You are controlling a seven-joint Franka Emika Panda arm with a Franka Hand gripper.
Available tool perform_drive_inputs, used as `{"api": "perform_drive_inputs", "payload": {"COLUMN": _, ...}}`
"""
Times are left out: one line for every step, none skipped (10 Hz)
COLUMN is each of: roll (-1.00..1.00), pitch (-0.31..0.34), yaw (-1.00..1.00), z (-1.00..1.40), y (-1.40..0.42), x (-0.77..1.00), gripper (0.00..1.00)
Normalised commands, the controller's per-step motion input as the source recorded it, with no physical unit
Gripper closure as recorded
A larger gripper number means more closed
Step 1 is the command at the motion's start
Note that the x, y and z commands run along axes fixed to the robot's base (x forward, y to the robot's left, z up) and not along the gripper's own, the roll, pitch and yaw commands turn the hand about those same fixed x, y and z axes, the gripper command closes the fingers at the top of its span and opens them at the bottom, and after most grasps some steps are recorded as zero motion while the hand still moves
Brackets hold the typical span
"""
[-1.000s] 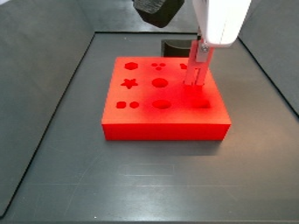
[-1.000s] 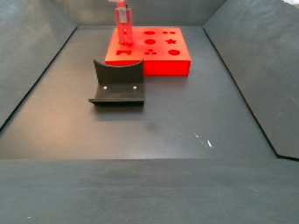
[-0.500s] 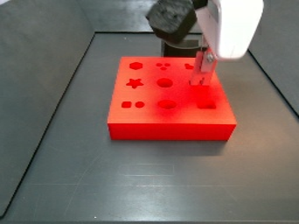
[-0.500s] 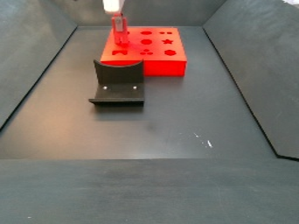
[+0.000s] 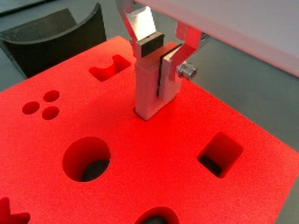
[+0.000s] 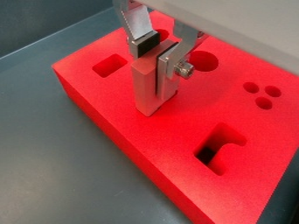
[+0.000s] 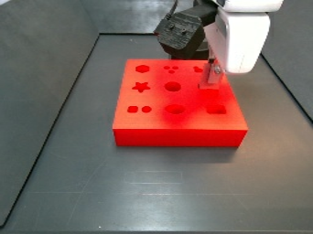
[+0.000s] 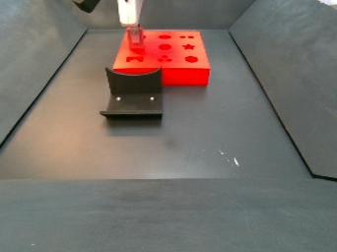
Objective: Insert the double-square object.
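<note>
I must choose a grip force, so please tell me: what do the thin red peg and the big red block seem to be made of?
The peg, upright in the shut hand over the block, looks like matte red plastic: smooth flat faces, no shine. The block has a fine grainy, dull top, so perhaps foam or printed plastic; I cannot tell which.

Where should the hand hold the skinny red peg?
Hold it near the top, coming straight down from above. The peg stands upright with its bottom end in the block, so only its upper part is free. Its long flat sides suit flat fingers squeezing from two opposite sides. That is how the hand holds it in both wrist views.
</note>
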Motion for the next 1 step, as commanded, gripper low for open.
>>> {"api": "perform_drive_inputs", "payload": {"roll": 0.00, "pitch": 0.000, "yaw": 0.00, "z": 0.00, "y": 0.00, "x": 0.00, "gripper": 1.00}}
